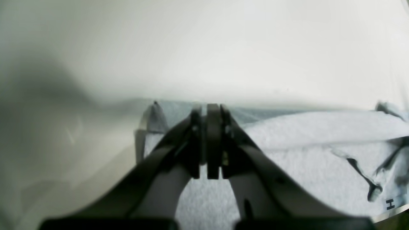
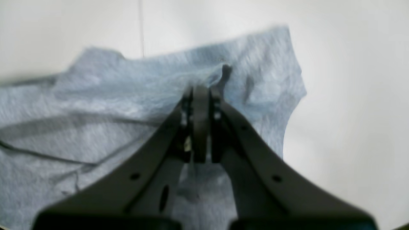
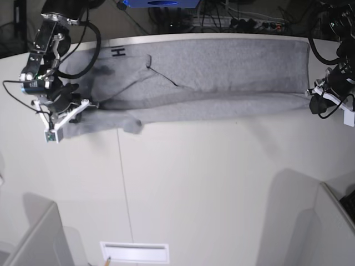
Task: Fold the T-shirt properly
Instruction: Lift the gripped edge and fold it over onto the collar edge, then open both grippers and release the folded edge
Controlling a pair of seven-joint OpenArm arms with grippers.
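One T-shirt [image 3: 211, 77], heather grey, stretched in a long band across the far half of the white desk [image 3: 194, 188]; folded lengthwise, one long crease running along the middle; black lettering peeking out at the far corner near the right arm, one "H" readable in the base view and one in the left wrist view; one sleeve flap lying forward of the band, close to the right arm.

Two arms, one at each end of the shirt. Left fingers [image 1: 213, 110] clenched on the shirt's edge, pads pressed together with grey cloth pinched between them at the hem; cloth spreading flat toward the camera side, bare desk beyond. Right fingers [image 2: 200, 91] also clenched, grasping a bunched fold of the shirt near the sleeve; cloth puckered and lifted slightly at the tips, sleeve edge just past them.

In the base view: left gripper [image 3: 320, 100] at that view's right end of the band, right gripper [image 3: 83, 104] at its left end, well apart, shirt taut-ish between.

One white slotted plate [image 3: 135, 252] at the near desk edge; two grey panels at the near corners; tangle of cables behind the desk.
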